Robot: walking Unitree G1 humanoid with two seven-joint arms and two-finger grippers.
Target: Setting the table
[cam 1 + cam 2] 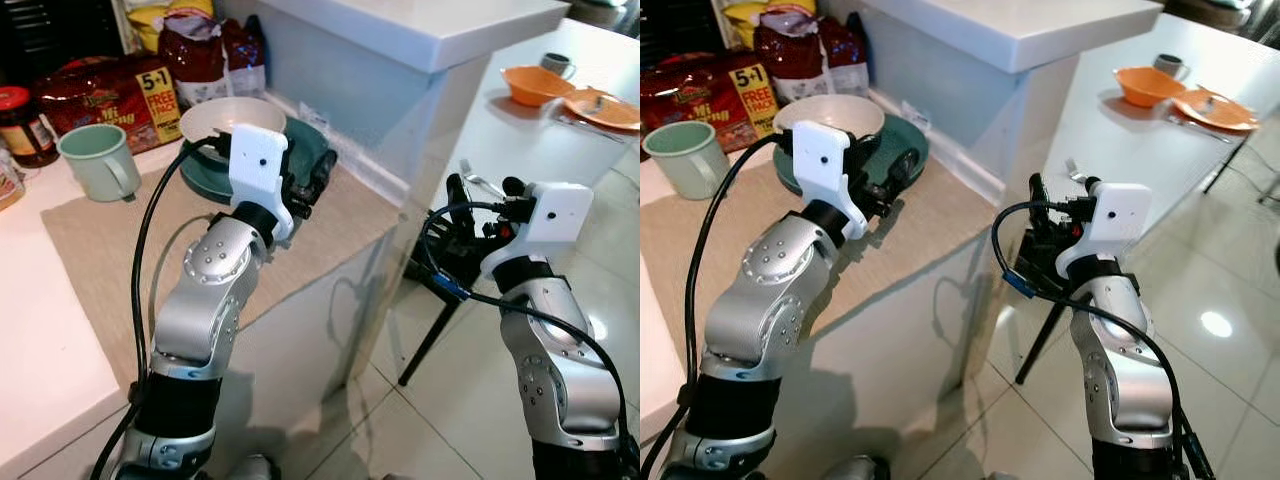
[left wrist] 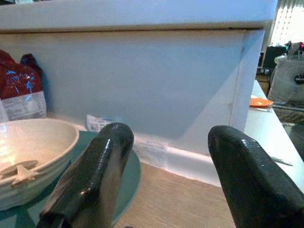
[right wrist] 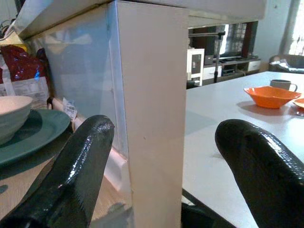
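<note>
A cream bowl [image 1: 225, 113] sits on a teal plate [image 1: 312, 143] at the back of the white counter [image 1: 110, 250]. My left gripper [image 1: 312, 183] hovers open just over the plate's near edge, to the right of the bowl; in the left wrist view its fingers [image 2: 95, 175] stand apart with nothing between them. My right gripper [image 1: 484, 196] hangs open beside the counter's end, at the near edge of the white dining table [image 1: 510, 140], also empty. On the far end of that table are an orange bowl [image 1: 535, 84], an orange plate [image 1: 603, 107] and a dark cup [image 1: 557, 65].
A pale green mug [image 1: 98, 160] stands left of the plate, with red food packs [image 1: 110, 92] and a jar [image 1: 24, 125] behind it. A raised white ledge [image 1: 420, 30] walls the counter's back. A fork [image 1: 478, 180] lies on the table near my right gripper. Tiled floor below.
</note>
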